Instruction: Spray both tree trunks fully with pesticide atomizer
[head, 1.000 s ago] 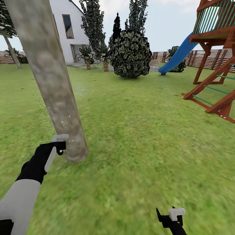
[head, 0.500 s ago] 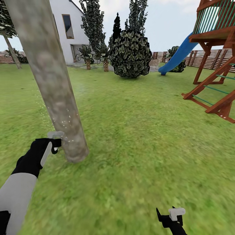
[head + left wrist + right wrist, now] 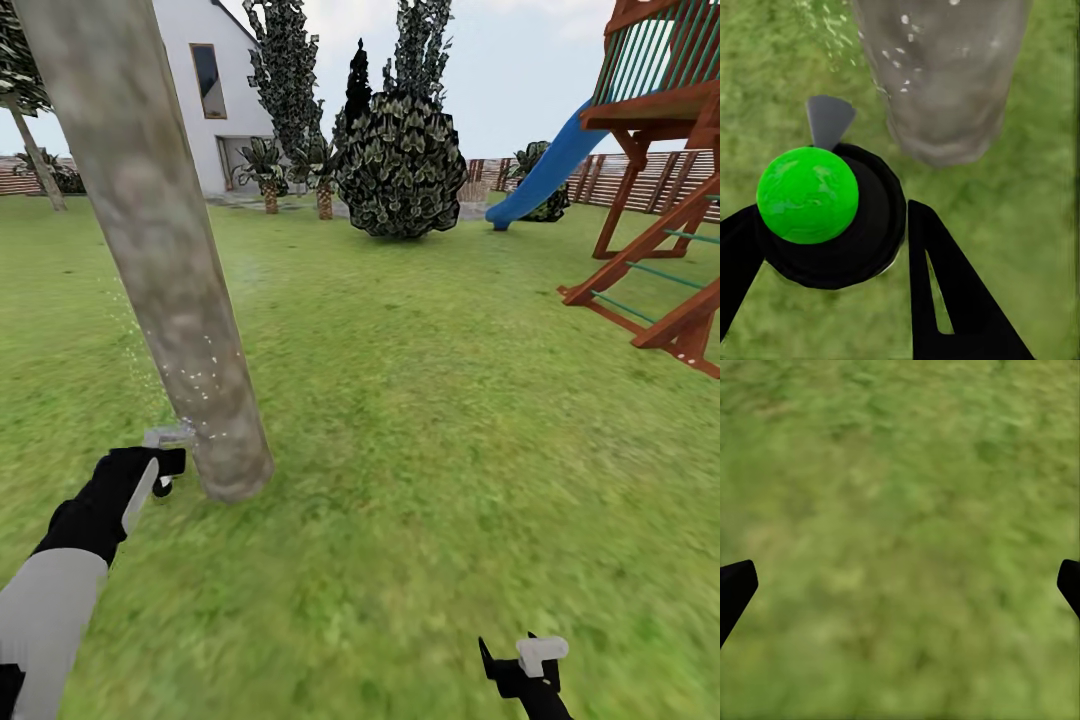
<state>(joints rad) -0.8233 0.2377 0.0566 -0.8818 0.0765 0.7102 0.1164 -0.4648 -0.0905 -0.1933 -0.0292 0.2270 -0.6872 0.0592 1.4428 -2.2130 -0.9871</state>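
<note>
Head view: the left tool (image 3: 165, 452), clamped on the pesticide atomizer (image 3: 831, 214), has dropped lower beside the tree trunk (image 3: 170, 270) base, and pesticide (image 3: 205, 375) specks now dot more bark, so coverage looks partial. The right tool (image 3: 525, 665) hangs spread apart. No writing is readable.

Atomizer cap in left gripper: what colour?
Bright green on the atomizer, body black; clearest in the left wrist view.

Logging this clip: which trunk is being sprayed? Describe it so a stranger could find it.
Start at the white house; the tree trunk rises in front of it, leaning across the lawn. It is thick, bare, mottled grey-brown, with whitish specks near its base beside the left gripper, unlike the leafy bush.
</note>
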